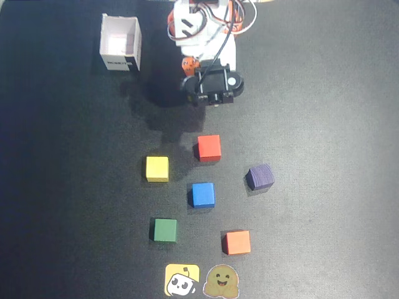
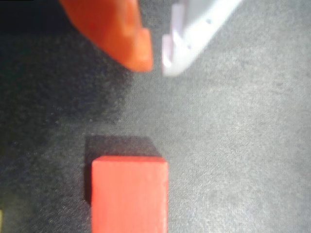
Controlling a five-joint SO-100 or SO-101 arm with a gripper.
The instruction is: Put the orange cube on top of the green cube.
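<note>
The orange cube [image 1: 237, 242] lies on the black mat near the front, right of centre in the overhead view. The green cube [image 1: 165, 229] lies to its left, apart from it. My gripper [image 1: 204, 98] hangs near the arm's base at the back, far from both cubes. In the wrist view my gripper [image 2: 156, 60] has its orange and white fingertips almost together with nothing between them. Below it a red cube [image 2: 129, 194] shows; the orange and green cubes are out of the wrist view.
The red cube [image 1: 209, 148], a yellow cube [image 1: 157, 169], a blue cube [image 1: 203, 194] and a purple cube [image 1: 260, 177] lie between the arm and the two task cubes. A white open box [image 1: 120, 43] stands at the back left. Two stickers [image 1: 201, 281] sit at the front edge.
</note>
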